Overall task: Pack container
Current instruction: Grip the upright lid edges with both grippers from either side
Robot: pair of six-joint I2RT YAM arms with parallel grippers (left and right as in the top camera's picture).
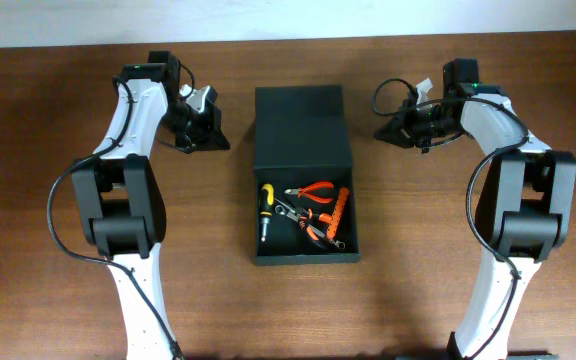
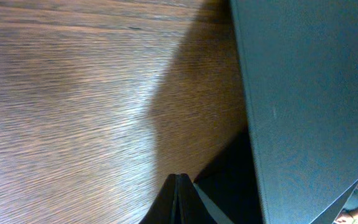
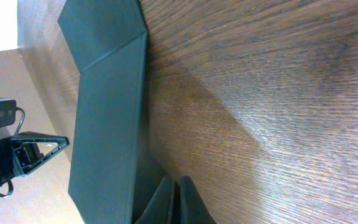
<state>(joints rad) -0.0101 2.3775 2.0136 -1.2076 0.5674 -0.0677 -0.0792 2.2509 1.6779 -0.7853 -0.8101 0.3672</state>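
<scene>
The container (image 1: 300, 125) is a dark green-black box in the middle of the table, its flap lid laid back at the far end. Its open near half holds a yellow-handled screwdriver (image 1: 265, 205), orange-handled pliers (image 1: 313, 190) and other orange tools (image 1: 340, 215). My left gripper (image 1: 218, 140) is shut and empty, just left of the lid. In the left wrist view its tips (image 2: 180, 178) are beside the container's side (image 2: 303, 93). My right gripper (image 1: 382, 130) is shut and empty, right of the lid. Its tips (image 3: 173, 182) sit by the container's wall (image 3: 107, 124).
The brown wooden table (image 1: 58, 120) surrounds the container. Both arm bases stand at the near edge, left (image 1: 133, 290) and right (image 1: 493, 290). The left gripper (image 3: 27, 152) shows beyond the container in the right wrist view.
</scene>
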